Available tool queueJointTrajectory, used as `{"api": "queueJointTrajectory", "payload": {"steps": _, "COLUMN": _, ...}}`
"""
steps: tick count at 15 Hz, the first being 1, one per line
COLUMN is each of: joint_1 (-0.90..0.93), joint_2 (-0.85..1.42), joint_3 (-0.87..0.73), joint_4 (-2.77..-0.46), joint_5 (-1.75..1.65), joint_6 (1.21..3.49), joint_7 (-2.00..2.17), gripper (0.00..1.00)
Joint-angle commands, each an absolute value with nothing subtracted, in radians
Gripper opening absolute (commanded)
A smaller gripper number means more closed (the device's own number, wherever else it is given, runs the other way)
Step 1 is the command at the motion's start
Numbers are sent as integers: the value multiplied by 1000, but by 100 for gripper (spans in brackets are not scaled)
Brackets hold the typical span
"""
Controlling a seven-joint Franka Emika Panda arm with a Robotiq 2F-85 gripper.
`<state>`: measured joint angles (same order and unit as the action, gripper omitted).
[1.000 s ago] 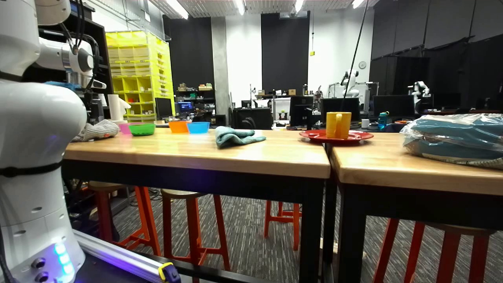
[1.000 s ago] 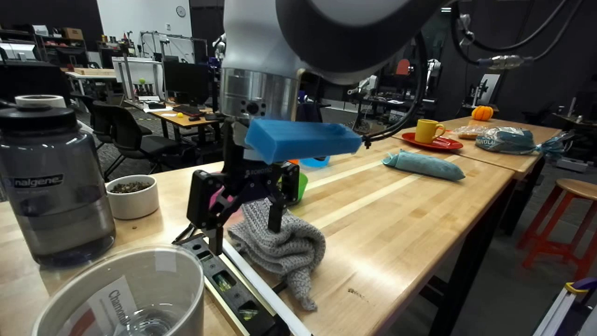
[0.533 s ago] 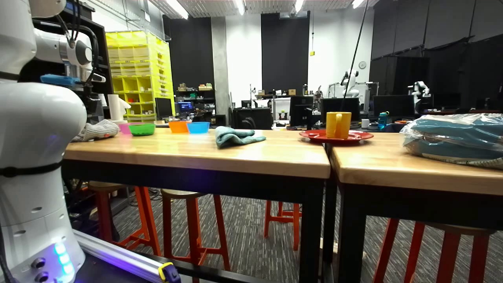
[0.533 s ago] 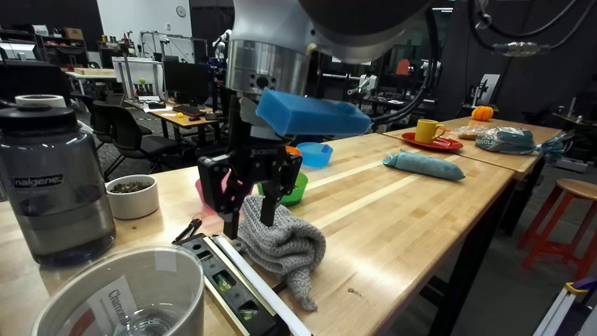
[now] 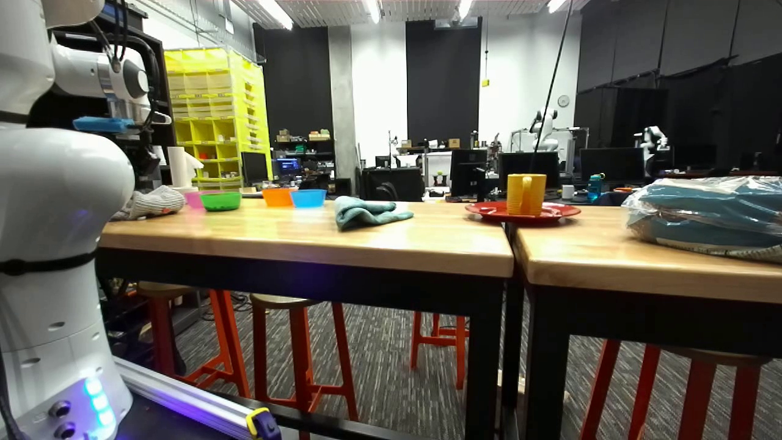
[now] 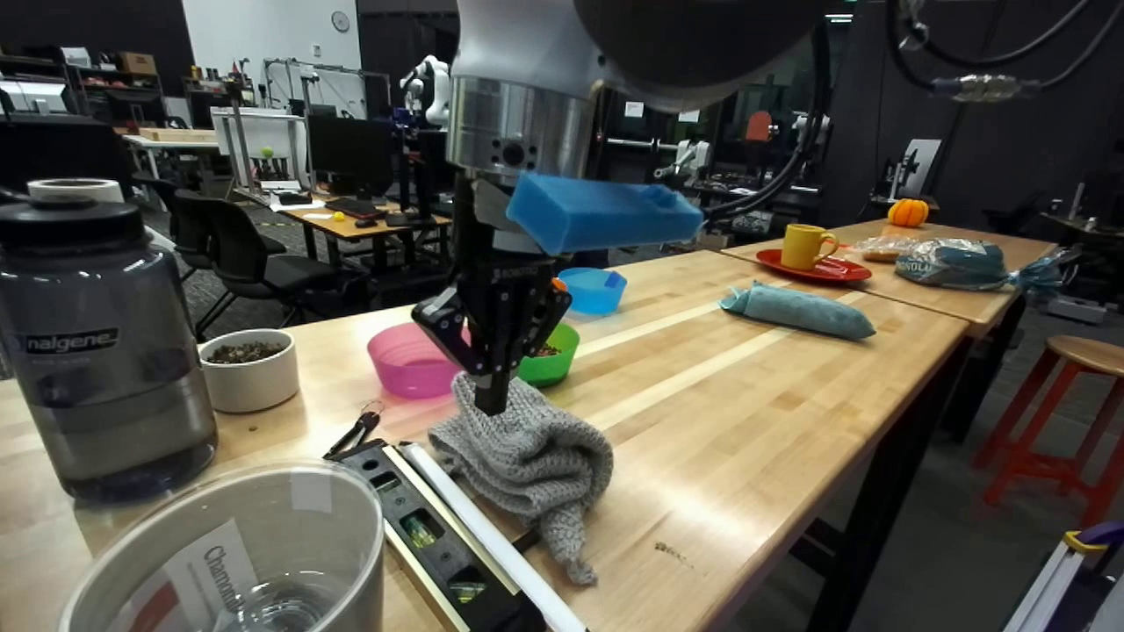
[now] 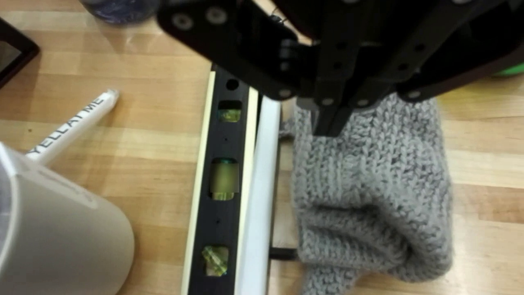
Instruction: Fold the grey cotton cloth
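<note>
Wrist view: tool (image 7: pixel 330 126) points down over grey cloth (image 7: pixel 376 180), jaws together.

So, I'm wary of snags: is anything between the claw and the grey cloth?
Nothing visible is: in the wrist view, the claw shows over the grey cloth; the spirit level and white strip lie alongside.

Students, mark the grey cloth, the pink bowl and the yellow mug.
Grey cloth (image 7: pixel 372 174): wrist view, on its knitted upper face.
Pink bowl (image 6: pixel 410 377): an exterior view, on its outer wall.
Yellow mug (image 6: pixel 801 248): an exterior view, on its body.
</note>
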<state>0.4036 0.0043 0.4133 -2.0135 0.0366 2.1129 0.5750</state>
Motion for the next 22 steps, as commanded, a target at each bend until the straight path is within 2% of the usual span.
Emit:
{"api": "queueJointTrajectory", "payload": {"steps": 1, "joint_1": 401, "joint_2": -3, "joint_3": 404, "joint_4": -2038, "joint_5": -30, "joint_6": 2113, "joint_7": 570, "gripper": 0}}
{"api": "queueJointTrajectory", "payload": {"steps": 22, "joint_1": 407, "joint_2": 80, "joint_3": 386, "joint_4": -2052, "joint_5": 0, "joint_6": 2163, "joint_7": 520, "gripper": 0}}
